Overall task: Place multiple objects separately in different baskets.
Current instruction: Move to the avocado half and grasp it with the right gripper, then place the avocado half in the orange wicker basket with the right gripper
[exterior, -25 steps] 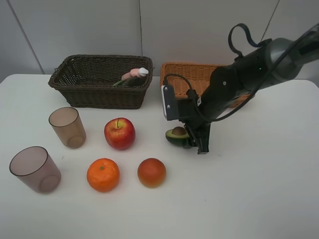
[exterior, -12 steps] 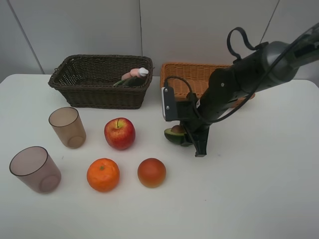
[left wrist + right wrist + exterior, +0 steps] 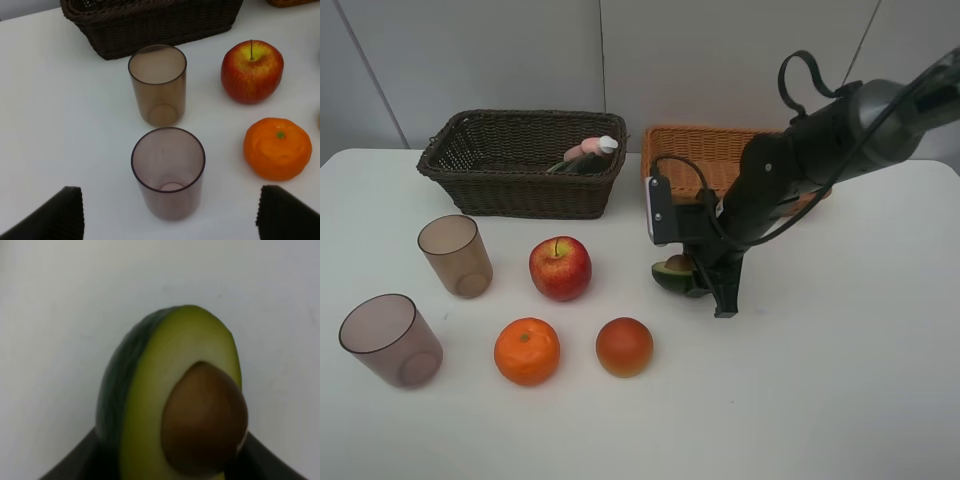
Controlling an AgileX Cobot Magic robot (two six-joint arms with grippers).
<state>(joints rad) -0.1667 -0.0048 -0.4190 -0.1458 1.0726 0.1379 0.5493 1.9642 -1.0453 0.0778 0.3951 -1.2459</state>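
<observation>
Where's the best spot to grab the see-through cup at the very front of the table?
Probably the rim, coming straight down from above. The front cup stands upright with its open mouth facing up, and its round wall looks wide to squeeze from the sides. One finger inside and one outside could pinch the thin wall. It stands apart from the other cup and the orange.

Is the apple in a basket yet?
No, the red apple sits on the table in front of the dark basket.
</observation>
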